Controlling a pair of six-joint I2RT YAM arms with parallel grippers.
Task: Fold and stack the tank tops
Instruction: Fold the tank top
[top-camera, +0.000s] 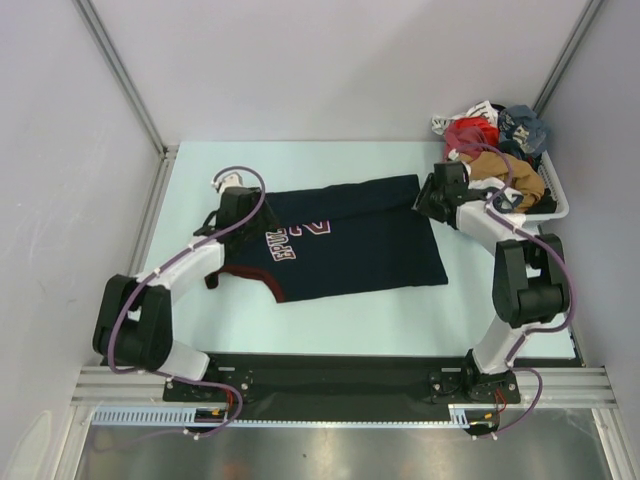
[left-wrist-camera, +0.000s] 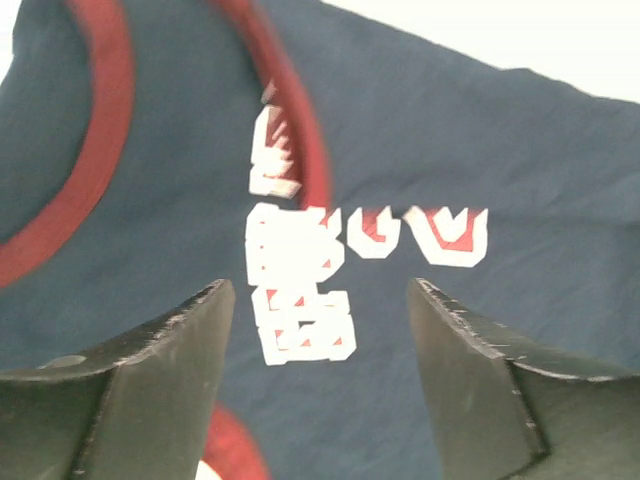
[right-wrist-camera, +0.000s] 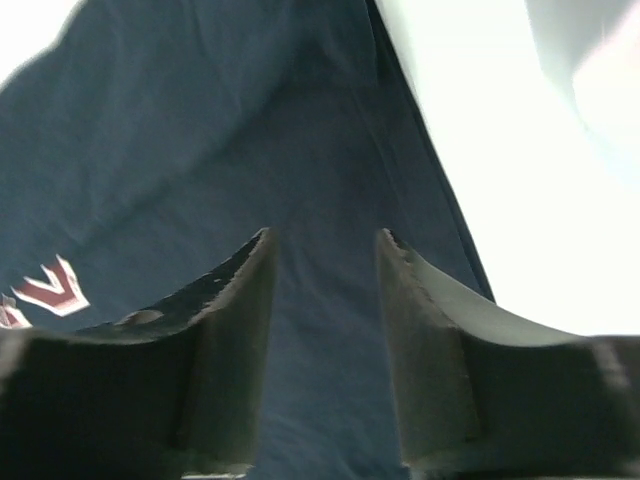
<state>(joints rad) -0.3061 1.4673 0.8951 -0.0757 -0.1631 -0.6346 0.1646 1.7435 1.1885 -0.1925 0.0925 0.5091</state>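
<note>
From above, the navy tank top (top-camera: 350, 245) lies spread flat in the middle of the pale worktop (top-camera: 400, 310), neck end to the left and hem to the right. The left pincer (top-camera: 237, 207) sits over its neck end and the right pincer (top-camera: 432, 195) over its far right corner. That view alone also takes in a white basket (top-camera: 556, 208) at the far right, heaped with mixed clothes (top-camera: 490, 135). It hides the fingertips, though. The wrist cameras supply them: the left pincer (left-wrist-camera: 320, 290) is spread wide just above white and red lettering (left-wrist-camera: 300, 280), with curved maroon trim (left-wrist-camera: 100, 130) beside it. The right pincer (right-wrist-camera: 322, 235) is also spread, over plain dark cloth near the top's edge. Neither pinches anything.
</note>
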